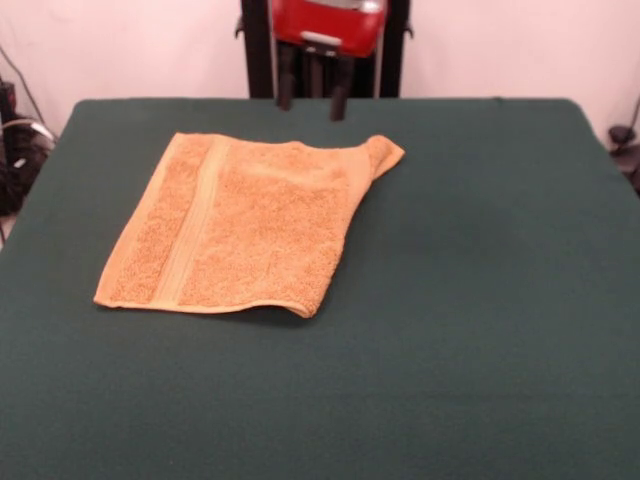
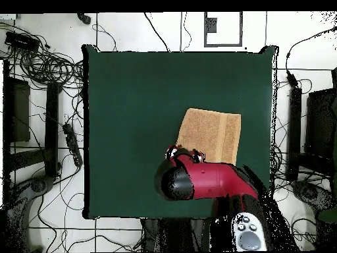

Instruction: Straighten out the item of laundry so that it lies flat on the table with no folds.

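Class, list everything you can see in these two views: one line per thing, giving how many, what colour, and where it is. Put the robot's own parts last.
Towel: one, orange-tan, on the table toward the robot's side, partly folded over, one corner sticking out at the far end.
Table: one, dark green, filling most of the front view and the middle of the overhead view.
Cables: many, black, on the floor around the table.
Robot arm: one, red and black, reaching over the table edge nearest its base.
Gripper: one, dark fingers, hanging above the towel's far edge, fingers apart.
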Robot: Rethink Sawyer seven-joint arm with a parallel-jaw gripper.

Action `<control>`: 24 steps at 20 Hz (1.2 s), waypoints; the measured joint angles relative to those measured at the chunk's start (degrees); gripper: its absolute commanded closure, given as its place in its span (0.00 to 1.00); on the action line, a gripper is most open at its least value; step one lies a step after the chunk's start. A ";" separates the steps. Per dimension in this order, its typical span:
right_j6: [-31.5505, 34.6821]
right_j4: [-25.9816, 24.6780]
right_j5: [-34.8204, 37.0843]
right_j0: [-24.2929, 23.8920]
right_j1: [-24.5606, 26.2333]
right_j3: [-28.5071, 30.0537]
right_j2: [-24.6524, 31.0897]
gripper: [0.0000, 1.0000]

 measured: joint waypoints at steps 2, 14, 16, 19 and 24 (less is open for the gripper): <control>0.00 1.19 0.00 2.56 0.71 -0.42 -0.46 0.00; 0.00 5.80 -3.40 9.22 10.50 -0.67 -2.19 0.00; 0.00 5.87 -5.05 8.97 13.29 -0.79 -2.38 0.00; 0.00 5.87 -7.44 8.52 17.24 -1.09 -2.69 0.00; 0.01 6.03 -10.65 7.08 21.01 -1.88 -2.58 0.00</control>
